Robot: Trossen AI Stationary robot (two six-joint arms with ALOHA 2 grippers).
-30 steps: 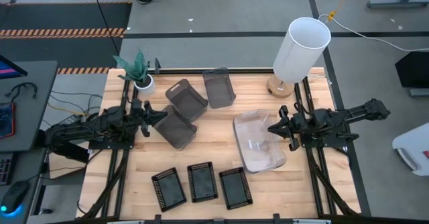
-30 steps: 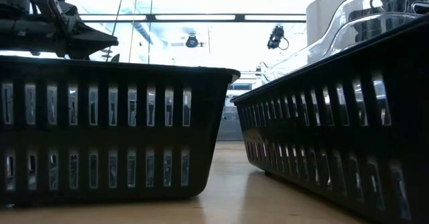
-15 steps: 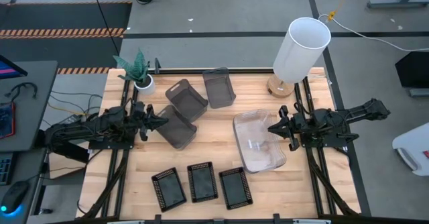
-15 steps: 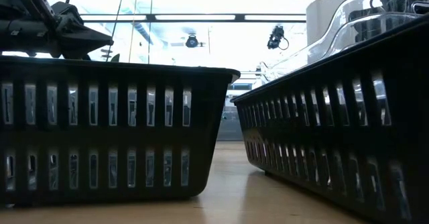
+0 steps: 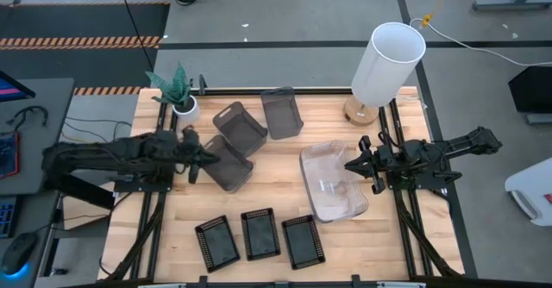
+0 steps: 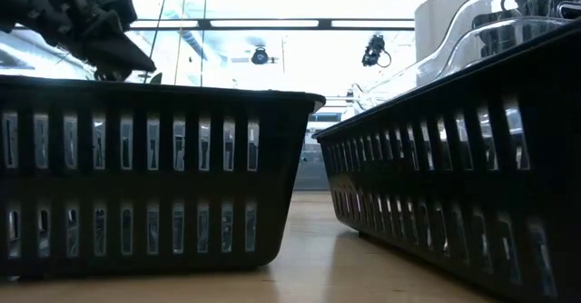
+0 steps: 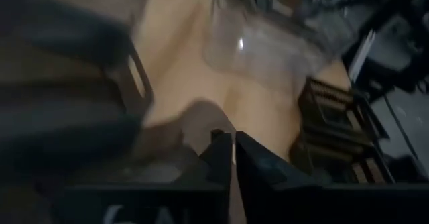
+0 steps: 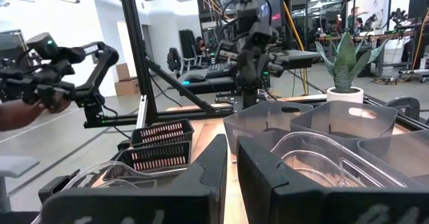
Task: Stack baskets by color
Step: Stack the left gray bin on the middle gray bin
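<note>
Three smoky-grey baskets sit at the table's far left-middle: one right beside my left gripper, one leaning on it, one behind. The clear baskets lie nested at the right, under my right gripper. Three black mesh baskets stand in a row near the front edge. My left gripper is shut, tipped downward at the nearest grey basket's left rim, with nothing between its fingers. My right gripper is shut, level and empty.
A tall white cylinder stands at the far right corner and a small potted plant at the far left. The bare wood between the grey baskets and the mesh row is free. A person's hand shows in the room beyond.
My left gripper has sunk slightly and tipped its fingers downward, with its tips staying by the left rim of the nearest grey basket. No basket has moved.
</note>
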